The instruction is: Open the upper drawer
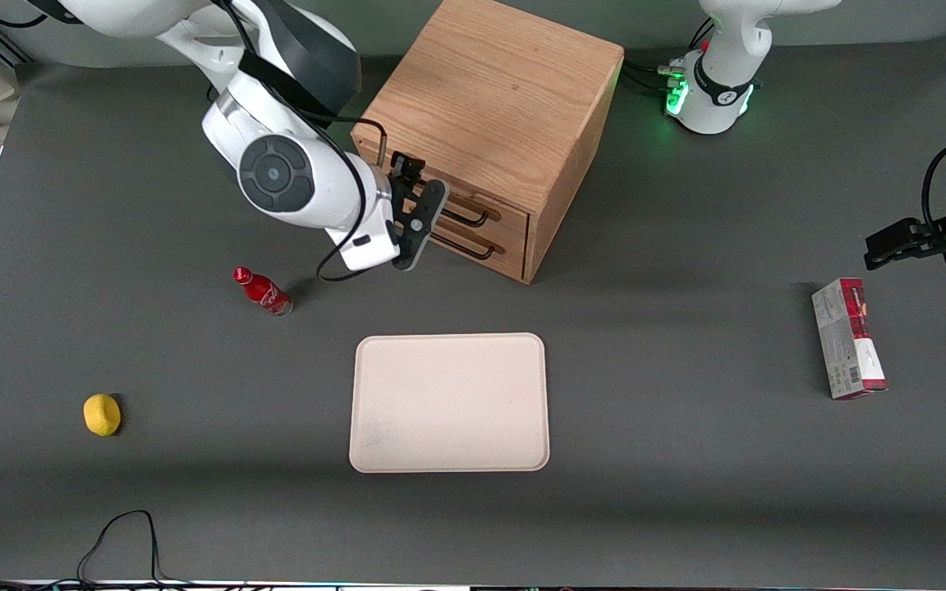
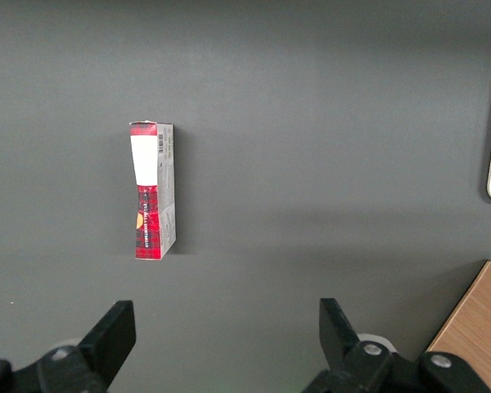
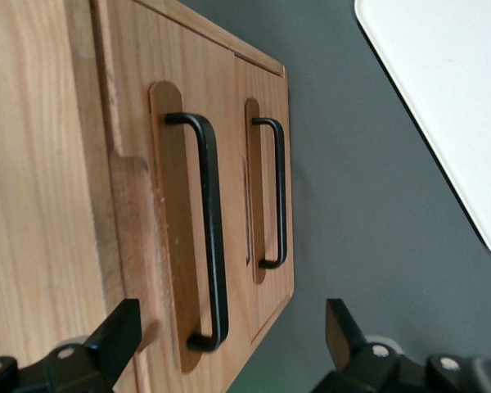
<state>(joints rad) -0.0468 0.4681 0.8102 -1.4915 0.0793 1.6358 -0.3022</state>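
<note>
The wooden cabinet (image 1: 493,98) stands at the back of the table. Its upper drawer (image 1: 508,215) has a thin black bar handle (image 1: 470,218), and the lower twin drawer (image 1: 506,249) sits under it. Both drawers look shut. My right gripper (image 1: 420,209) hovers just in front of the drawer fronts, open and empty. In the right wrist view the upper drawer's handle (image 3: 210,229) runs between my spread fingers (image 3: 119,336), close to my gripper (image 3: 229,344) but not touched. The lower handle (image 3: 280,192) is beside it.
A beige tray (image 1: 448,447) lies nearer the front camera than the cabinet and also shows in the right wrist view (image 3: 442,98). A red bottle (image 1: 262,291) and a yellow lemon (image 1: 102,414) lie toward the working arm's end. A red and white box (image 1: 848,338) lies toward the parked arm's end.
</note>
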